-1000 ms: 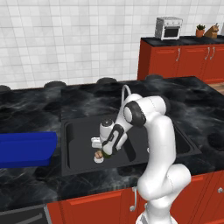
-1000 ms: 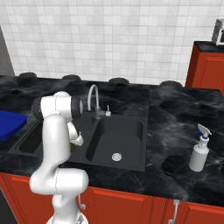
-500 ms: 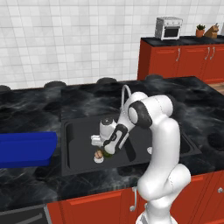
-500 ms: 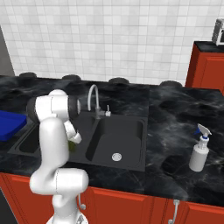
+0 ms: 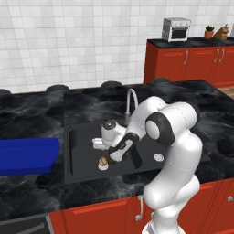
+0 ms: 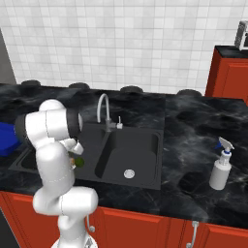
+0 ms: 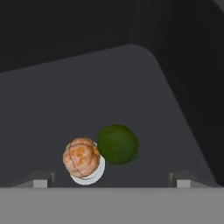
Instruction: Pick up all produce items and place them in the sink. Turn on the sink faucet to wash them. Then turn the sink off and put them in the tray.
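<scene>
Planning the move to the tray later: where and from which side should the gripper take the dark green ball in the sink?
Grip the dark green ball across its widest middle, coming straight down from above. It is round and lies on the flat sink floor, touching the tan lumpy piece over the drain, so set the fingers on the two sides clear of that neighbour.
</scene>
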